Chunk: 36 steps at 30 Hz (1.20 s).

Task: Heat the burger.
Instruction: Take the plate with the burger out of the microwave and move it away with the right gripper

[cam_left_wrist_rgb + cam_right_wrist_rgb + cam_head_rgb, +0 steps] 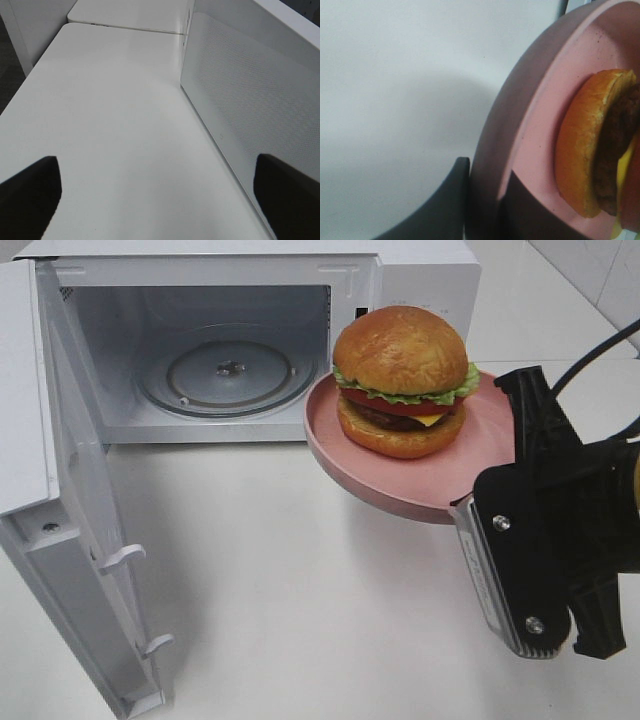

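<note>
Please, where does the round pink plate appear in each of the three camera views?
Exterior high: the round pink plate is right of centre, lifted before the open white microwave, carrying the burger.
Left wrist: not in it.
Right wrist: its rim fills the right side, pinched by the right gripper.
Shared landmark: the white table.

Burger (401,380): golden-brown bun, green lettuce, red tomato, yellow cheese. Plate (400,483) pink. Microwave (420,270) white.

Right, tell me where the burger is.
Exterior high view, right of centre: the burger sits on the pink plate, held by the right gripper before the open microwave.
</note>
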Motion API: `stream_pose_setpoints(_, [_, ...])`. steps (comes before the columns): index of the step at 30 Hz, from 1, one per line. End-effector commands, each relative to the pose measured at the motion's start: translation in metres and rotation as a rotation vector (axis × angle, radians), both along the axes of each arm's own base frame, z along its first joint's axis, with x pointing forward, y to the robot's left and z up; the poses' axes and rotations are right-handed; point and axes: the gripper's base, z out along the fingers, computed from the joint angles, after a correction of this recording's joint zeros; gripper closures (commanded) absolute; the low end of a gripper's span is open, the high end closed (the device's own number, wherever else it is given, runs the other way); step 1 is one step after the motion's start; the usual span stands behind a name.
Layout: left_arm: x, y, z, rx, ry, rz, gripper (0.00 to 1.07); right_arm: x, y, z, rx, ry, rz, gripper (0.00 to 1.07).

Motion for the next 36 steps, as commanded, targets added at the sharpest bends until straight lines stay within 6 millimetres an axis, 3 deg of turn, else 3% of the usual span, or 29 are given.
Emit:
stream_pose_setpoints(1, [-0.002, -0.001, -0.001, -0.005, -0.023, -0.001, 0.07, -0.002, -0.004, 0.010, 0.022, -0.055, 0.001, 1.07])
stream_pose_setpoints(13, [-0.002, -0.001, -0.001, -0.005, -0.023, -0.001, 0.07, -0.009, -0.030, 0.020, -0.002, -0.073, -0.210, 1.07])
stream_pose_setpoints(15, [-0.002, -0.001, -0.001, -0.005, -0.023, -0.001, 0.07, -0.008, -0.039, 0.021, -0.005, -0.074, -0.332, 1.07])
stream_pose_setpoints(36, [-0.002, -0.001, -0.001, -0.005, -0.023, -0.001, 0.07, -0.010, -0.063, 0.020, 0.033, -0.064, -0.754, 1.07])
